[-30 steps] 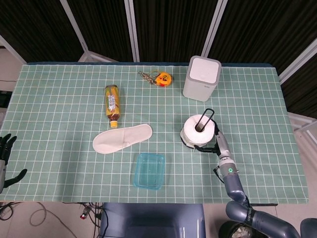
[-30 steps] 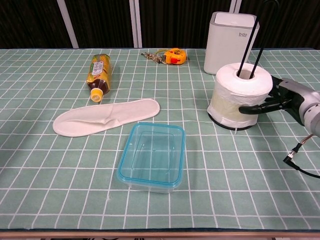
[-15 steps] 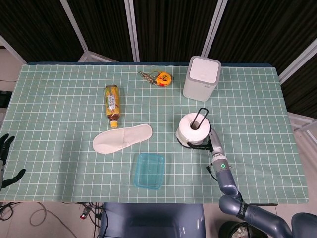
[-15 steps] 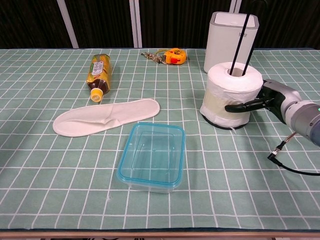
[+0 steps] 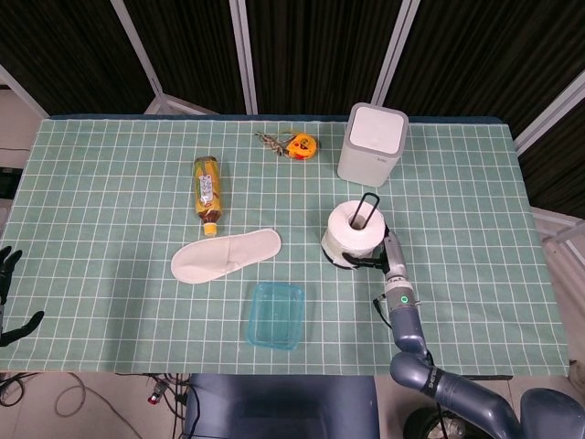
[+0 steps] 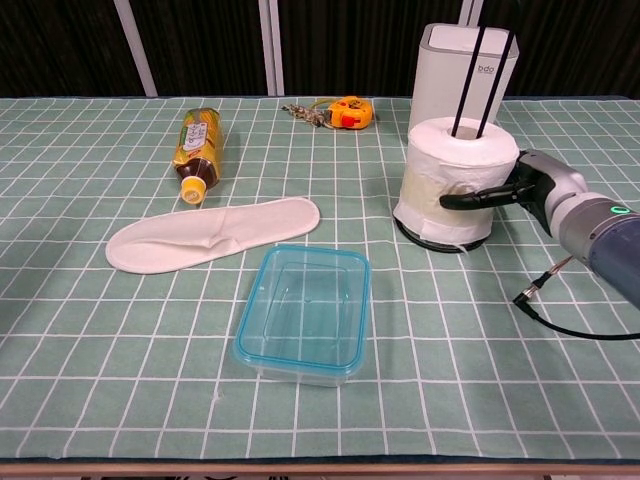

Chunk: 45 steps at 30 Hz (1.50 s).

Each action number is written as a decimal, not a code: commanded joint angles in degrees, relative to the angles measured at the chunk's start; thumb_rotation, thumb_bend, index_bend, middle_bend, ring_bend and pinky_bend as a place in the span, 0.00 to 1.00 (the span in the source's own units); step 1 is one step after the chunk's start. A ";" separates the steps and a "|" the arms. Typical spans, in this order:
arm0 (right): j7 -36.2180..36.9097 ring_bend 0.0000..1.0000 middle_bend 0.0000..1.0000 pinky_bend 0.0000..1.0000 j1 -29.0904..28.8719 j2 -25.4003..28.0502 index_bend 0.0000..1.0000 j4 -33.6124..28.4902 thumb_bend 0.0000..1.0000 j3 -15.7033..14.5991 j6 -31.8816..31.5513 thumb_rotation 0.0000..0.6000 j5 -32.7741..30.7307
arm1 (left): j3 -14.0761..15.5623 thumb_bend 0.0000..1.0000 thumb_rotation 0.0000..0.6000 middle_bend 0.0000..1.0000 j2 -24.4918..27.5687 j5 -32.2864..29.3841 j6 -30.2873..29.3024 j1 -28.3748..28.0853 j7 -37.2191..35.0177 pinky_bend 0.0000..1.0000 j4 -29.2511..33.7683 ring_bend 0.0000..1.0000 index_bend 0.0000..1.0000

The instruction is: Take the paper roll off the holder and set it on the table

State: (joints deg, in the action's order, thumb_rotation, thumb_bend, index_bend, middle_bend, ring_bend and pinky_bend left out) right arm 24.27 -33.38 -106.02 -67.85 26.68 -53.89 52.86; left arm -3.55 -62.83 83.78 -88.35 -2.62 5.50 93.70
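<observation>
Sitting on its black wire holder (image 6: pixel 478 62), the white paper roll (image 6: pixel 457 178) stands right of centre on the green checked tablecloth (image 6: pixel 120 330). Right hand (image 6: pixel 520 190) grips its right side, fingers (image 6: pixel 470 199) wrapped across the front. White bin (image 6: pixel 462 70) just behind. Left hand (image 5: pixel 7 274) open at the far-left edge.

the right hand (image 6: pixel 522 187) has pushed the paper roll (image 6: pixel 455 178) and its holder (image 6: pixel 480 68) leftward, toward the white bin (image 6: pixel 464 60).
</observation>
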 commanded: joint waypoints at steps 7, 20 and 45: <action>1.45 0.30 0.34 0.09 0.70 -0.10 0.40 -1.34 0.06 0.61 -2.63 1.00 2.19 | -0.01 0.18 1.00 0.00 0.07 0.02 -0.16 0.11 -0.07 0.02 0.06 0.00 0.04; -1.02 0.30 0.34 0.09 2.71 11.17 0.41 -15.86 0.07 3.02 -5.25 1.00 6.86 | -0.09 0.18 1.00 0.00 0.17 -0.04 -0.41 0.28 -0.12 0.02 0.20 0.00 0.04; -11.55 0.29 0.34 0.09 7.63 47.95 0.41 -40.94 0.07 24.11 -5.83 1.00 -11.74 | 0.22 0.18 1.00 0.00 0.14 0.82 -0.59 0.33 0.48 0.02 0.51 0.00 0.04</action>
State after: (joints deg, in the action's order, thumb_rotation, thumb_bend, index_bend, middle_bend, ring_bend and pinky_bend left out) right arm 13.21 -27.04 -60.46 -108.47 49.27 -59.49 43.09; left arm -3.34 -62.67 84.56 -88.93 -2.29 5.95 94.19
